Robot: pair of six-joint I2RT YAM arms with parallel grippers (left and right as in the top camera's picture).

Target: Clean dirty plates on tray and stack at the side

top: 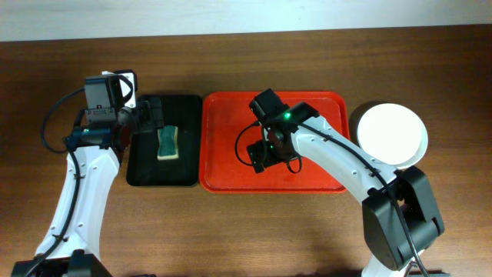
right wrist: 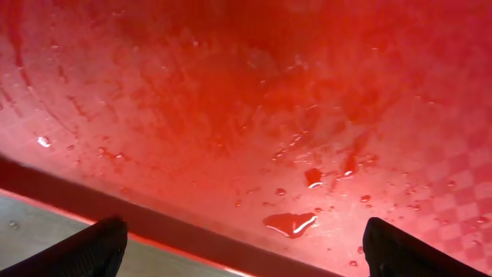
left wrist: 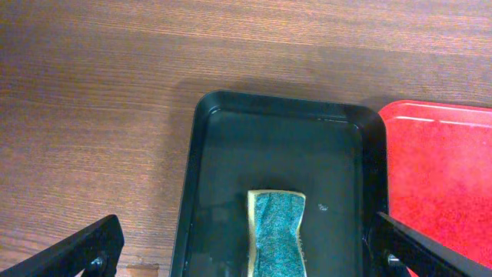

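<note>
Brown wooden bench (top: 231, 238); at left, the left jaws hang wide open and empty over a black tray (top: 142, 173) holding a sponge (top: 167, 143); the right jaws gape empty above the wet red tray (top: 223, 163); a white plate (top: 392, 135) sits just right of it.

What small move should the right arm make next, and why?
Probably lift the right pincer clear of the tray: its jaws stand open and empty, the tray holds only water drops, and a white plate already sits beside it.
</note>
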